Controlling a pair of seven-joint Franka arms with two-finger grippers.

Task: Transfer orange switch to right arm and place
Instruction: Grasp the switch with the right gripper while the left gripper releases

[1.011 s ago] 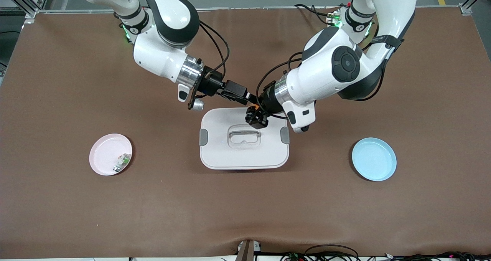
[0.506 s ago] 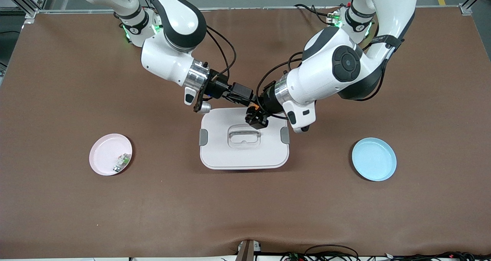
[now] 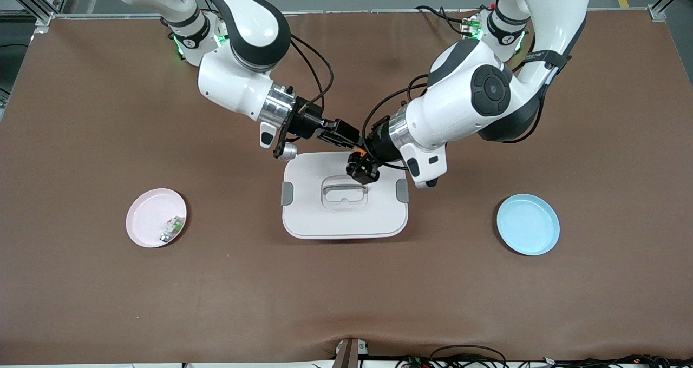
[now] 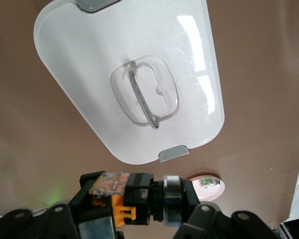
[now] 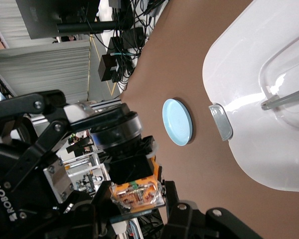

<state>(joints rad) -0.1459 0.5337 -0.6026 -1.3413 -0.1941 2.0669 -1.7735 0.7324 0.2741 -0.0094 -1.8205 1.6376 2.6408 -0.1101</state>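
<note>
Brown surface (image 3: 81, 281) is carrying a white lidded box (image 3: 325, 216) at centre; over its 12 o'clock edge the left gripper (image 3: 361, 169) is clamping the orange switch (image 3: 356, 152). Right gripper (image 3: 346, 137) is meeting it, fingers narrowing around the switch, though a firm hold cannot be told. Handover is underway; release and placing are left.

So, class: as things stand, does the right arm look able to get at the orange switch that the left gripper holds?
Probably yes. The right gripper has reached the orange switch, held by the left gripper above the white lid, and nothing stands between them.
</note>
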